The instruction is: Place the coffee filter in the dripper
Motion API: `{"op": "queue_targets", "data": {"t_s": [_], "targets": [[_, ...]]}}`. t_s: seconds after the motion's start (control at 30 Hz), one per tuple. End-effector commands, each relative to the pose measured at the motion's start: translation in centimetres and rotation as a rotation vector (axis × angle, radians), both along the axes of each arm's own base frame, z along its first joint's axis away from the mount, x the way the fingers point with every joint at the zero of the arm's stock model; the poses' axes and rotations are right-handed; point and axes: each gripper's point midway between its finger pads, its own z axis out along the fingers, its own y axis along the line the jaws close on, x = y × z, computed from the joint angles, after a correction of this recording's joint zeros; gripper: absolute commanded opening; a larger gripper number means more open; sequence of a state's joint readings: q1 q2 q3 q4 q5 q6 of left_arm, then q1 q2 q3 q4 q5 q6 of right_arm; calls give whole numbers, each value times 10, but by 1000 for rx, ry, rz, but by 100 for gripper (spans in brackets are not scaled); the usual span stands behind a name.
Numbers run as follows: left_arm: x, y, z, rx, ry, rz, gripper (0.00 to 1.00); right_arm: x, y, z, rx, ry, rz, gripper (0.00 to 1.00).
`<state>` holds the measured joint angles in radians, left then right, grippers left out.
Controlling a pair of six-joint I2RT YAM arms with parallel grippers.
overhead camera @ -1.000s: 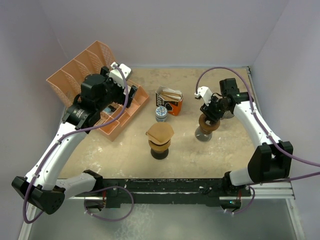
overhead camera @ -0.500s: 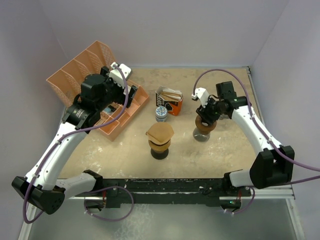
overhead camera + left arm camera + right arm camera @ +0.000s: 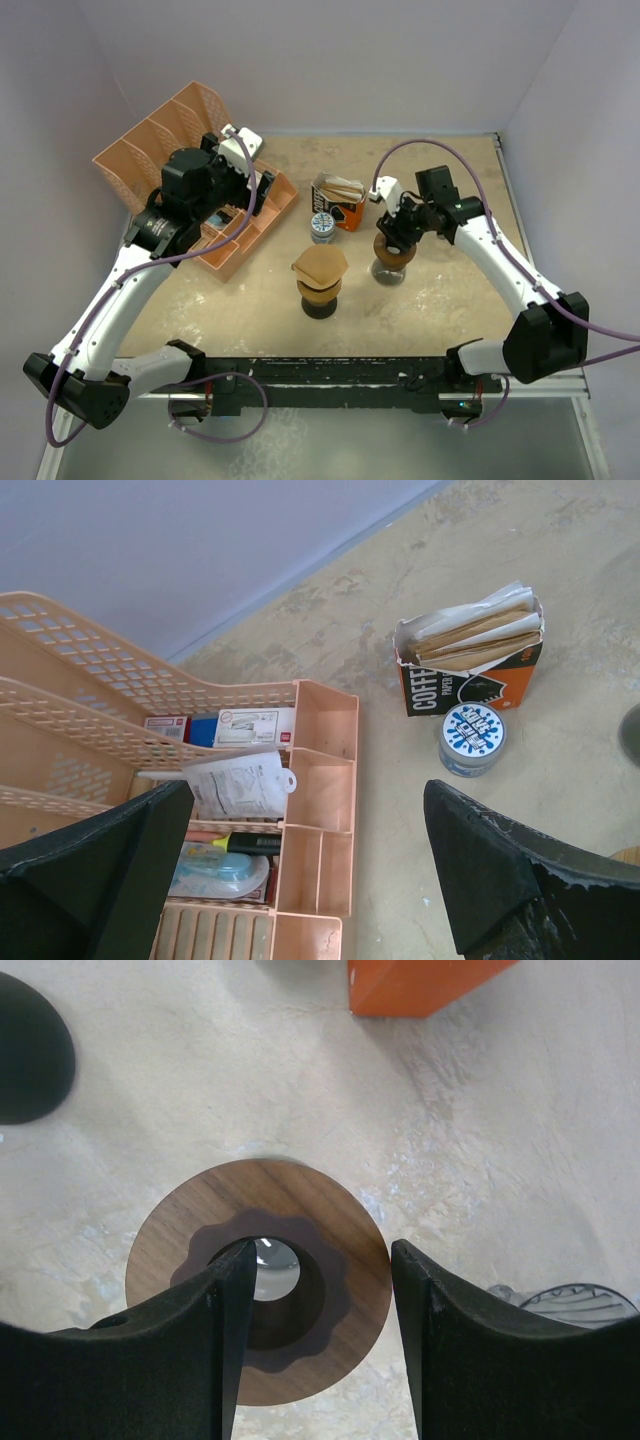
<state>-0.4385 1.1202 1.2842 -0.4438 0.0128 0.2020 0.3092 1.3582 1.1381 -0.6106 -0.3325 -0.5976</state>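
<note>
Top external view puts the coffee filter [image 3: 320, 264] in the middle of the table [image 3: 450, 300], sitting on top of the dripper [image 3: 320, 292] with the dark base. Just to its right I see my right hand [image 3: 392, 232] low over a wooden ring [image 3: 390, 251] on a glass stand. From the right wrist camera, the fingers [image 3: 150, 1350] straddle that ring: one lies across its central hole and the other is at its outer edge. They stand apart, but I cannot tell whether they press on the ring or merely hang above it.

My left hand [image 3: 310, 790] is wide open with nothing between the fingers, poised above the peach desk organizer [image 3: 322, 742] at the table's left side. The left wrist view also shows the orange box of filters [image 3: 470, 655], with a small round tin [image 3: 472, 737] just beside it.
</note>
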Motion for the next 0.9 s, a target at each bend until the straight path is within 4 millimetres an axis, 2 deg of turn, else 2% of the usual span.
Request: {"op": "queue_targets", "data": {"t_s": [0.0, 0.13, 0.23, 0.47, 0.67, 0.77, 0.87], "targets": [[-2, 4, 21, -14, -59, 3, 100, 0, 17, 5, 62, -20, 12, 59], [-2, 4, 21, -13, -59, 3, 100, 2, 18, 3, 53, -22, 10, 61], [-1, 3, 20, -12, -55, 4, 100, 4, 15, 11, 44, -47, 0, 65], [-1, 4, 21, -14, -61, 4, 100, 4, 17, 46, 81, -100, -5, 79], [-2, 4, 23, -16, -65, 5, 100, 6, 15, 93, 149, -201, -75, 86], [-2, 4, 22, -18, -65, 3, 100, 10, 7, 108, 154, -238, -140, 86], [-3, 3, 22, -22, -63, 1, 100, 21, -14, 113, 139, -264, -225, 86]]}}
